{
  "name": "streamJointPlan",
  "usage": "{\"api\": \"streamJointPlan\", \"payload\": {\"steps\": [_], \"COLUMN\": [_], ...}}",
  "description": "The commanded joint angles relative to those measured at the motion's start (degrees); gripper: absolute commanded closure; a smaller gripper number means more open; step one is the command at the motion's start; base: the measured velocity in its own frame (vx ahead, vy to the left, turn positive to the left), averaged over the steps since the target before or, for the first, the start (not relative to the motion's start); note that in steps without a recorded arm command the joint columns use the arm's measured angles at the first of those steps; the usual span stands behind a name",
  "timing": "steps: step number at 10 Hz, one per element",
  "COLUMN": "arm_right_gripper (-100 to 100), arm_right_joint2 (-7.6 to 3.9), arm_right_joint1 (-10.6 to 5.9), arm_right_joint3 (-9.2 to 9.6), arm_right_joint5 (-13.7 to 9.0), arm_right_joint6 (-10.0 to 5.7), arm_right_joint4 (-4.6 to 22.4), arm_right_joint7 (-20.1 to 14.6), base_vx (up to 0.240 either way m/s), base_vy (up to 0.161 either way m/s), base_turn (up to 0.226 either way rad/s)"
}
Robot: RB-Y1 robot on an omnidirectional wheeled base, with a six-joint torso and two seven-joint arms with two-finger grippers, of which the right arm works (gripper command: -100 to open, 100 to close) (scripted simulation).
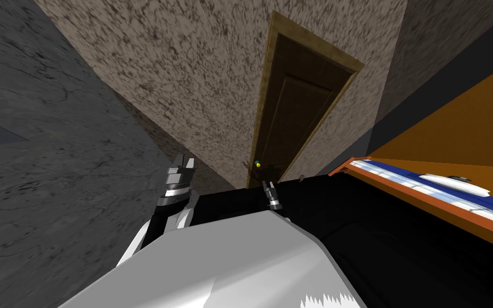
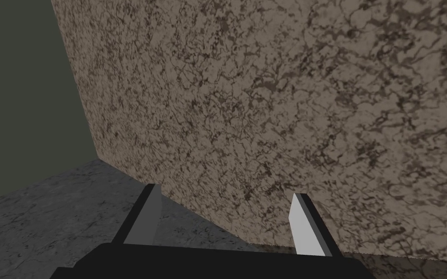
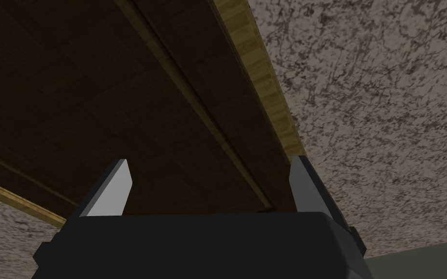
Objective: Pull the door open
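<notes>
while the dark brown panelled door [image 1: 300,101] looks shut in its lighter wooden frame [image 1: 263,80], upper middle of the head view, we judge nothing done yet. our right gripper [image 1: 268,187] stands open just below the small yellowish handle [image 1: 257,164], holding nothing; reaching, gripping and pulling remain. our left gripper [image 1: 184,167] hangs open facing the speckled beige wall [image 1: 186,64].

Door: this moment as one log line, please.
door shut | right gripper open, facing door | left gripper open, facing wall
</notes>
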Motion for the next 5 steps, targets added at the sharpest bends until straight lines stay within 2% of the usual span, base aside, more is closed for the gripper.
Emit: {"api": "streamJointPlan", "payload": {"steps": [1,5], "arm_right_gripper": [-100,-100], "arm_right_joint2": [0.12,0.18], "arm_right_joint1": [0.32,0.58], "arm_right_joint3": [0.10,0.11], "arm_right_joint5": [0.38,1.16], "arm_right_joint6": [-0.58,-2.11], "arm_right_joint4": [1.03,4.27], "arm_right_joint7": [1.85,5.90], "base_vx": [0.102,0.097], "base_vy": [-0.022,-0.012], "base_turn": [0.023,0.020]}}
